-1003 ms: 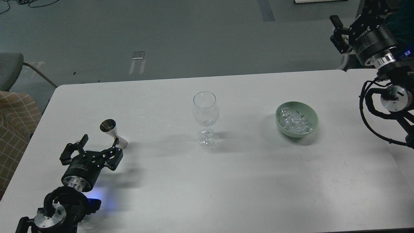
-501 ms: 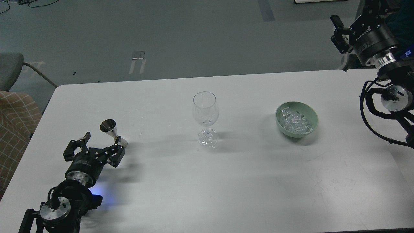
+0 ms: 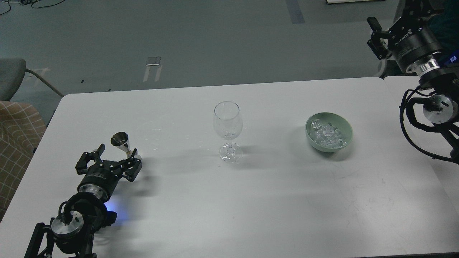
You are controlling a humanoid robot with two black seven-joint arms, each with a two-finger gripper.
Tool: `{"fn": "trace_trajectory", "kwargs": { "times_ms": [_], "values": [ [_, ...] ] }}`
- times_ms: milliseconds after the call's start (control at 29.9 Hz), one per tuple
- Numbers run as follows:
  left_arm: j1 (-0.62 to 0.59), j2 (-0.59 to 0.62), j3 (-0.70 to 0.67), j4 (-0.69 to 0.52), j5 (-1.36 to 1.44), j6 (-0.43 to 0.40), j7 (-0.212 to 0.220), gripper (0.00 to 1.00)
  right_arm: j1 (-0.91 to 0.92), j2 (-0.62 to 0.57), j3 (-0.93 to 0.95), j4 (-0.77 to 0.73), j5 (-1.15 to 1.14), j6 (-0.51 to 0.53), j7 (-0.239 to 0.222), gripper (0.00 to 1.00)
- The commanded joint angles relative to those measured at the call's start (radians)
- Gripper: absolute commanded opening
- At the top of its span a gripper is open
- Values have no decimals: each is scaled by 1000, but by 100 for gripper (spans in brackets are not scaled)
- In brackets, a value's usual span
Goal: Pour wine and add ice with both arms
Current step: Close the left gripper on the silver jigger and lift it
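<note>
Left gripper (image 3: 115, 153) black, clawed, fingers spread, low over matte white counter (image 3: 229, 200), shiny steel hourglass-shaped measuring cup (image 3: 123, 143) just beyond fingertips, untouched. Clear stemmed wine glass (image 3: 228, 129) upright mid-counter. Glassy ice (image 3: 327, 136) lumps heaped in smooth pale-green bowl (image 3: 347, 129), right. Right gripper (image 3: 376, 39) raised off counter's far corner; I cannot tell its opening.

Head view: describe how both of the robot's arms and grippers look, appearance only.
Both arms are black and jointed, with shiny silver wrist rings and round silver joint caps. The left gripper is a black claw with linked, skeletal fingers. A blue glow shows beside the left arm. The right gripper sits on a black cylinder with white lettering, and black cables loop below its wrist.
</note>
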Motion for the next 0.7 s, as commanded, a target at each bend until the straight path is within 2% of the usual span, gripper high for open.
{"fn": "trace_trajectory", "kwargs": {
  "times_ms": [0, 301, 368, 435, 669],
  "values": [
    [-14, 0, 2, 6, 0, 6, 0, 98, 0, 1, 0, 0, 0, -1, 0, 100],
    [-39, 0, 7, 43, 0, 6, 1, 96, 0, -1, 0, 0, 0, -1, 0, 100],
    [-40, 0, 7, 43, 0, 9, 1, 92, 0, -1, 0, 0, 0, -1, 0, 100],
    [-46, 0, 8, 44, 0, 12, 1, 78, 0, 1, 0, 0, 0, -1, 0, 100],
    [-63, 0, 27, 55, 3, 18, 0, 52, -2, -2, 0, 0, 0, 0, 0, 100]
  ]
}}
